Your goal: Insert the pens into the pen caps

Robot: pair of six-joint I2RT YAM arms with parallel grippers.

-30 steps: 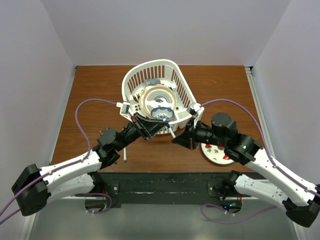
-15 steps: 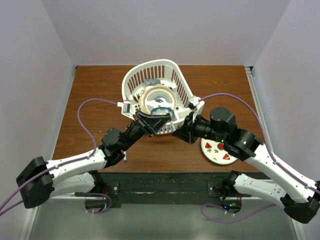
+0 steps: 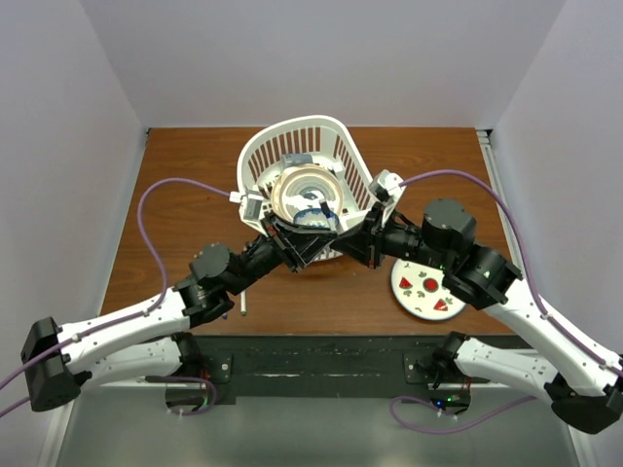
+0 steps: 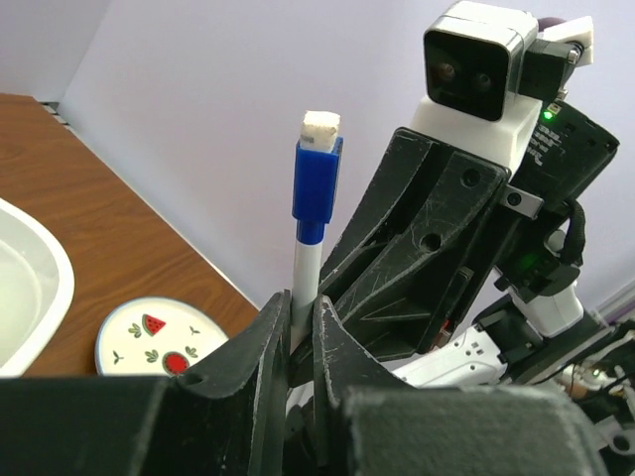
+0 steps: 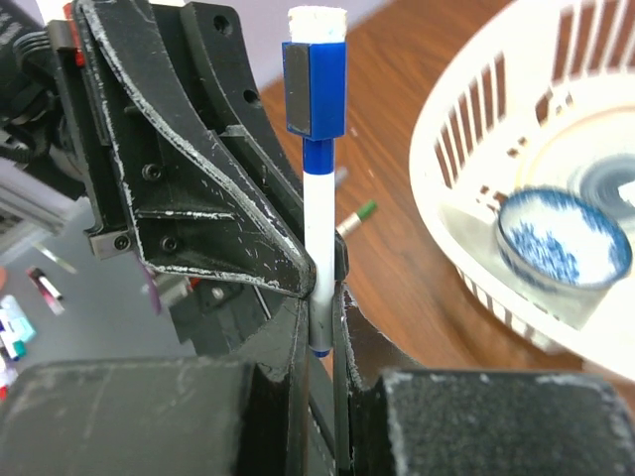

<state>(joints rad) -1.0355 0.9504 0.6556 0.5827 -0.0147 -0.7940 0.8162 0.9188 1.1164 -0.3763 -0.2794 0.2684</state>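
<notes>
a brown wooden table is enclosed on three sides by plain pale lilac walls, evenly lit.

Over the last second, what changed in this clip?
The right gripper swung away from the near edge toward the white basket, closing on the left gripper and uncovering more of the plate. The left gripper barely shifted. Each wrist view shows its gripper shut on a blue-capped pen; no grasp or release is visible. Basket, plate and loose pen stayed put.
</notes>
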